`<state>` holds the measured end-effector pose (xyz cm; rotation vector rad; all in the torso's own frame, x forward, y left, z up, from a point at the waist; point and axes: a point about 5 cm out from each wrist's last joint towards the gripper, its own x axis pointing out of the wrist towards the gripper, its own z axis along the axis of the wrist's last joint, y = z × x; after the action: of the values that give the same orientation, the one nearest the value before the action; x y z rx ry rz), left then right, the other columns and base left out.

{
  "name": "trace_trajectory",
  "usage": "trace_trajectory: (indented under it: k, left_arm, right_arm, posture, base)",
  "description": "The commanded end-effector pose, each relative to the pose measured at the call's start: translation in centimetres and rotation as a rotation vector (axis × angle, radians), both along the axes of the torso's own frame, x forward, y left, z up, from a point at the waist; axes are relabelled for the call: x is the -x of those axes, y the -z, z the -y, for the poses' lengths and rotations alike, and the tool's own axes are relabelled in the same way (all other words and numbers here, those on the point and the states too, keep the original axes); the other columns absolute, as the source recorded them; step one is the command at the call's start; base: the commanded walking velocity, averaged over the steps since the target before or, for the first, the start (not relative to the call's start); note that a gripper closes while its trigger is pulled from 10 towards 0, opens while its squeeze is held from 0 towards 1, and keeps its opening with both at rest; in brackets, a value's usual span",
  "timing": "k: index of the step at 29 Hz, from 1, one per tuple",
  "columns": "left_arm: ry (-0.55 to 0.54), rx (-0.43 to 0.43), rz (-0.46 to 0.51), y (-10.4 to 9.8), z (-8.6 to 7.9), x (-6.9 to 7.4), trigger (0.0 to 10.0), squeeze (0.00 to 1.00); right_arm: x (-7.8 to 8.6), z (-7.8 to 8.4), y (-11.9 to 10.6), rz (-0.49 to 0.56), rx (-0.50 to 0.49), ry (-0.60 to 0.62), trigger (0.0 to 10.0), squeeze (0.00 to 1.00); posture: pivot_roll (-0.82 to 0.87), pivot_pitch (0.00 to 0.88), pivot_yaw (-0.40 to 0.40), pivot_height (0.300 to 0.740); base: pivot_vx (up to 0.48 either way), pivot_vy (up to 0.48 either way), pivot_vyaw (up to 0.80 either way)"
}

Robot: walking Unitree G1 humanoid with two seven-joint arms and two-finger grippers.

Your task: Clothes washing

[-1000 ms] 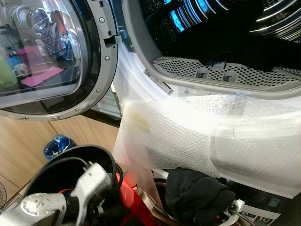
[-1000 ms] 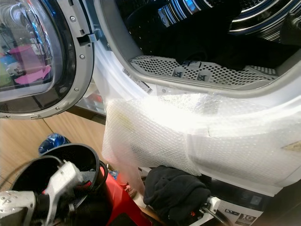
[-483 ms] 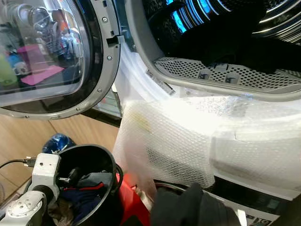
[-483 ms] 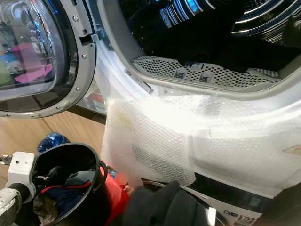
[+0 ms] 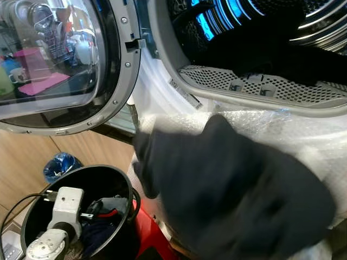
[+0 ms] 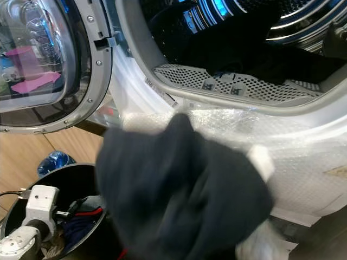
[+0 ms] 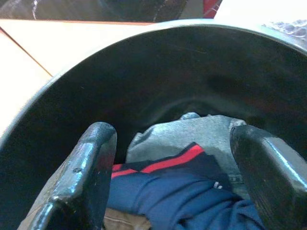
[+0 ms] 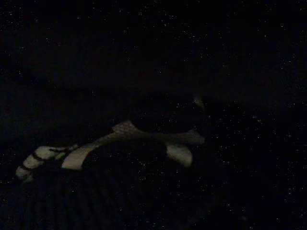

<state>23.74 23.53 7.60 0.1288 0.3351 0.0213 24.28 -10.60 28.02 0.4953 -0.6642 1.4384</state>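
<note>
A dark garment (image 5: 227, 189) hangs blurred in mid-air in front of the washing machine, just below its open drum (image 5: 260, 32). It drapes over my right gripper and hides it; the right wrist view is nearly black with cloth. My left gripper (image 7: 177, 177) is open inside a black bucket (image 5: 116, 173) at the lower left. It hovers over a blue garment with a red stripe (image 7: 182, 191) and a grey one (image 7: 192, 132), touching neither. More dark laundry lies inside the drum.
The round glass door (image 5: 59, 65) stands open to the left. Bubble wrap (image 5: 303, 124) covers the machine's front below the drum opening. A red object (image 5: 146, 235) sits beside the bucket, and a blue bundle (image 5: 59, 165) lies on the wooden floor.
The dark garment has risen from low beside the bucket to just under the drum opening. My left arm has drawn back, uncovering the bucket, with its gripper now inside it.
</note>
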Motion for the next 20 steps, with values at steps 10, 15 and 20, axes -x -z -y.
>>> trace_trajectory:
  k: [10,15,20]
  left_arm:
    - [0.010,0.015,-0.013,1.3,1.0,0.4,10.0,0.00]
    - [0.010,0.028,-0.008,1.6,1.5,0.4,10.0,0.00]
    - [0.009,0.044,-0.006,1.7,1.9,0.4,10.0,0.00]
  right_arm:
    - [-7.8,3.6,-10.6,0.079,-0.178,0.139,0.0,0.00]
    - [-12.1,5.5,-15.4,-0.057,-0.283,0.387,0.0,0.00]
    - [-13.8,6.8,-18.9,-0.256,-0.308,0.743,0.0,0.00]
  posture:
    - [-0.01,0.061,0.098,0.740]
    - [-0.01,0.053,0.090,0.740]
    - [0.00,0.052,0.088,0.740]
  base:
    - [0.000,0.000,0.00]
    - [0.000,0.000,0.00]
    - [0.000,0.000,0.00]
